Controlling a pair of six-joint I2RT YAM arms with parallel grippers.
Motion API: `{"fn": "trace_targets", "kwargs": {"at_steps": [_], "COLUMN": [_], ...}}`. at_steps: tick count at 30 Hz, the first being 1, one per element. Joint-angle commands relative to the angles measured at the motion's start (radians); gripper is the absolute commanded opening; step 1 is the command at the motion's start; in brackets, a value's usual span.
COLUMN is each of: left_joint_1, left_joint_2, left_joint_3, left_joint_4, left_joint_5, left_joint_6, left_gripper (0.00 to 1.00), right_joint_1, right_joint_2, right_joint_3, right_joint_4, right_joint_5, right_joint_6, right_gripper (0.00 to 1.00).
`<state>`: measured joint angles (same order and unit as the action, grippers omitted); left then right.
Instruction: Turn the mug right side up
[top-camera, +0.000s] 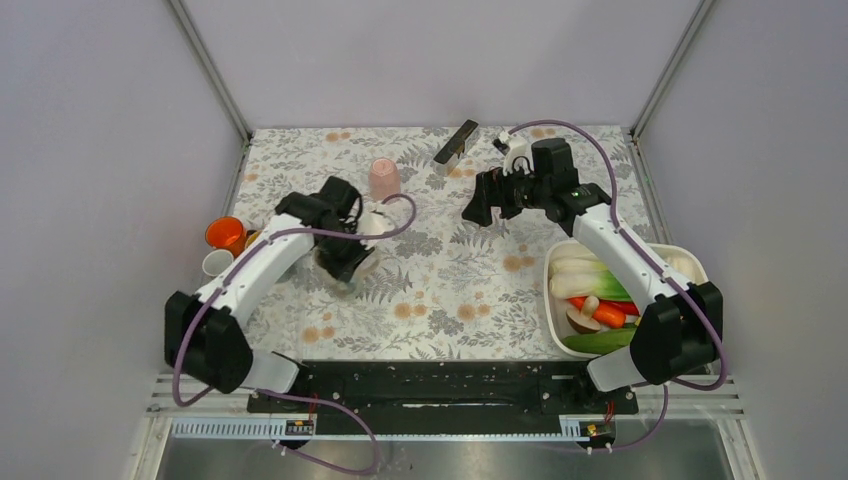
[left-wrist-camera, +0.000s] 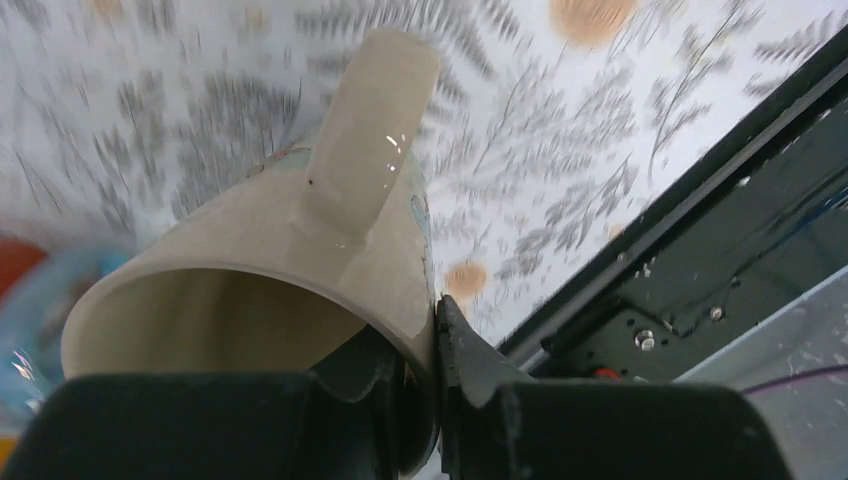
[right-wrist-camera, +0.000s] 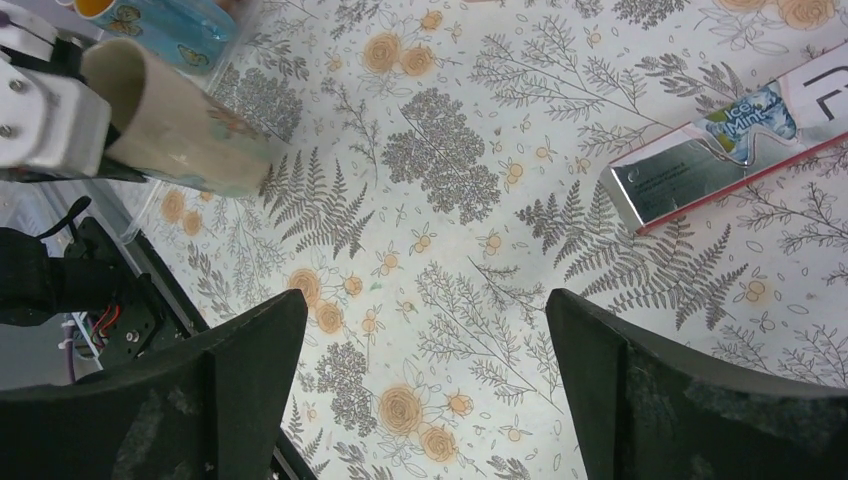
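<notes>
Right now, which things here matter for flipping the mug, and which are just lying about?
In the job: cream mug, left claw gripping its rim.
Lying about: pink cup, Ice Mint box, orange cup, small white cup, tub of vegetables.

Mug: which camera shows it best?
Left wrist: the mug fills the frame, handle, rim and inside visible, rim pinched in the left pincer. Right wrist shows it small, tilted, top left. Top view: mostly hidden under the arm.
</notes>
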<state>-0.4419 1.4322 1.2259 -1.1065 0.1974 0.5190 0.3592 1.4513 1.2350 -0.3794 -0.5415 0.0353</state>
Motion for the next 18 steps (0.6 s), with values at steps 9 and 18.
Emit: {"fn": "trace_targets", "kwargs": {"at_steps": [9, 18], "left_joint_1": [0.381, 0.49], "left_joint_2": [-0.253, -0.223], "left_joint_3": [-0.159, -0.259], "left_joint_4": [-0.081, 0.066], "left_joint_5": [-0.169, -0.285], "left_joint_6": [0.173, 0.237], "left_gripper": [0.0, 0.0], "right_joint_1": [-0.002, -0.002], "right_joint_2": [-0.058, -0.062], "right_joint_3": [-0.039, -0.042], "right_joint_4": [0.012, 0.013], "right_joint_5": [0.042, 0.043], "right_joint_6": [0.008, 0.002], "right_gripper": [0.99, 0.99]}}
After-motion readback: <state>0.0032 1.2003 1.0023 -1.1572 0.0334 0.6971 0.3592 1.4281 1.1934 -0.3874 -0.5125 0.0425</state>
